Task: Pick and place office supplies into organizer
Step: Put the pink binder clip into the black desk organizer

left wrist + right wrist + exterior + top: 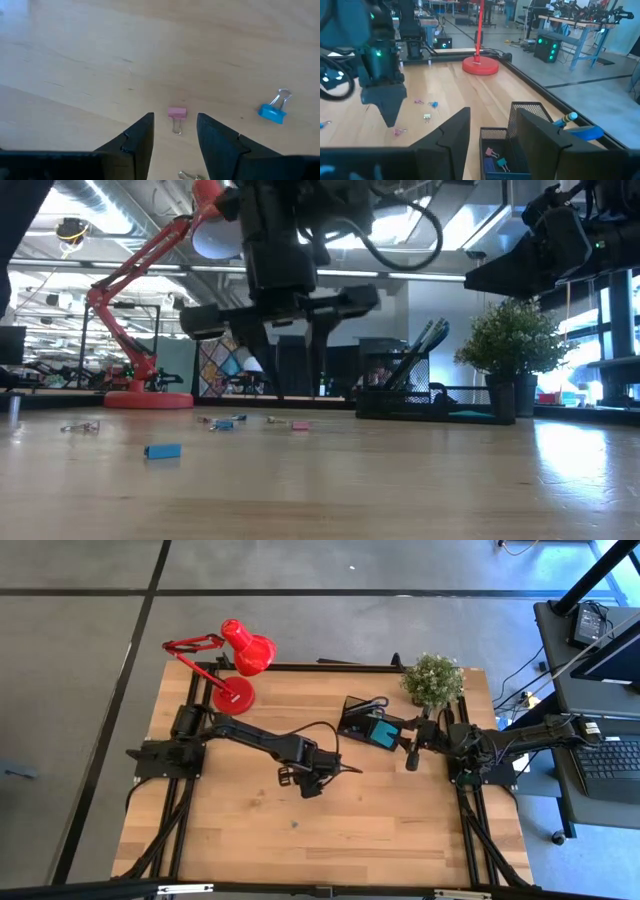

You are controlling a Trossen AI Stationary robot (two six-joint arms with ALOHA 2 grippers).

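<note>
Nearest the low camera, a small blue block (162,451) lies alone on the wooden surface (300,830). Beyond it, toward the organizer (366,723), a loose scatter of binder clips sits on the wood: a pink clip (176,113), a blue clip (272,112) clearly apart from it, and a silvery clip (82,426) well apart from them.

The left tool (174,131) hangs over the middle of the surface, on the lamp side of the organizer, pointing down. Its 2 fingers (137,140) stand moderately apart and hold nothing; the pink clip lies on the wood in the gap between them, and it cannot be told whether the tips touch it.

The organizer, a black mesh box, stands at the far edge of the surface, just beside the potted plant (433,680). It holds a teal pad (384,732), upright pens (420,345) and blue-handled scissors (580,131); 1 low compartment carries a pink and a green clip (495,157).

The right tool (411,753) hovers just beside the organizer on its plant side, fingers partly apart and empty.

The red lamp (235,660) stands well apart from the organizer, at the far corner.
</note>
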